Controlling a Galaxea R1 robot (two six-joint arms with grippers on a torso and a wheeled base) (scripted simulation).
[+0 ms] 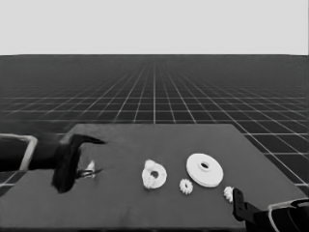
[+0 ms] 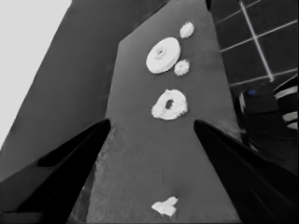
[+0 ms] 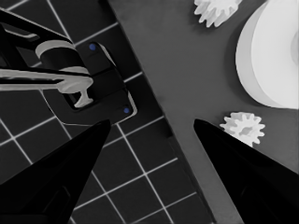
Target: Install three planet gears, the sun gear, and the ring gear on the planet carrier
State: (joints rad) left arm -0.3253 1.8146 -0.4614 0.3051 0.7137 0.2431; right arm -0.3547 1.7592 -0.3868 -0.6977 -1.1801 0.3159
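While both end effectors wait spread, gear [image 3: 242, 127] lies beside right end effector [image 3: 149, 135], untouched.

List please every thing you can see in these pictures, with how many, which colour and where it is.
Table: one, dark, under all parts.
Larger round part: one, white, right of centre.
Smaller round part: one, white, centre, with toothed shapes on it, number unclear.
Loose gears: two, white; one between the round parts, one near the right edge.
Thin white piece: one, left end, under the left fingers, not held.
Left gripper: black, waiting over the left end, open.
Right gripper: black, lower right corner, open.
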